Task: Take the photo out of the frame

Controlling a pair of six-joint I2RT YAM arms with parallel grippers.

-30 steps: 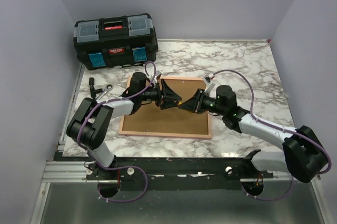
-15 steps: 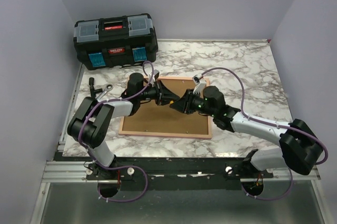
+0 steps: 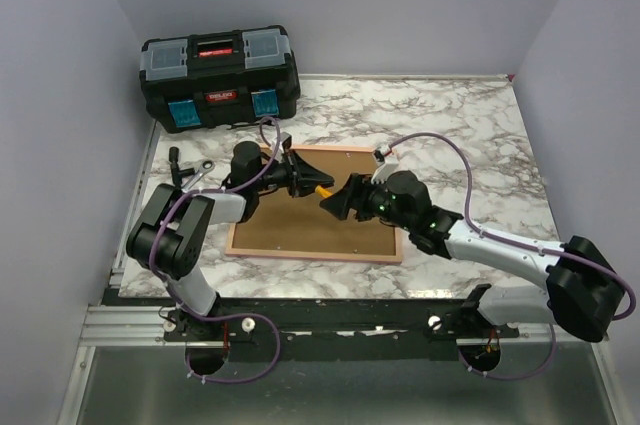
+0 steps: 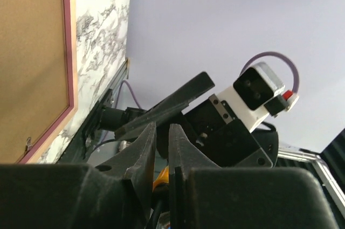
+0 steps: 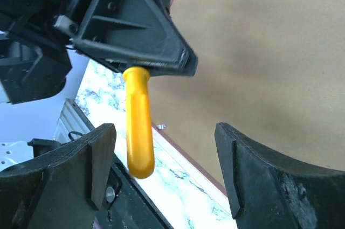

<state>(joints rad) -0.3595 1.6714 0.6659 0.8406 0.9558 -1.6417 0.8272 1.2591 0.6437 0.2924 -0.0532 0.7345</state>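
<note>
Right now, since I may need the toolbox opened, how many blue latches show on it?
2, both on the toolbox front: a left latch and a right latch, one near each end. Its back is hidden.

Stretching the left arm [image 3: 215, 207] forward and inward, pinching the left gripper [image 3: 310, 184] nearly closed on a yellow handle [image 5: 137, 126]. Reaching the right arm [image 3: 490, 242] across toward it from the other side, holding the right gripper [image 5: 164, 132] spread wide, fingers [image 5: 245, 175] well apart, tips pointing at the left gripper and hovering near it.
</note>
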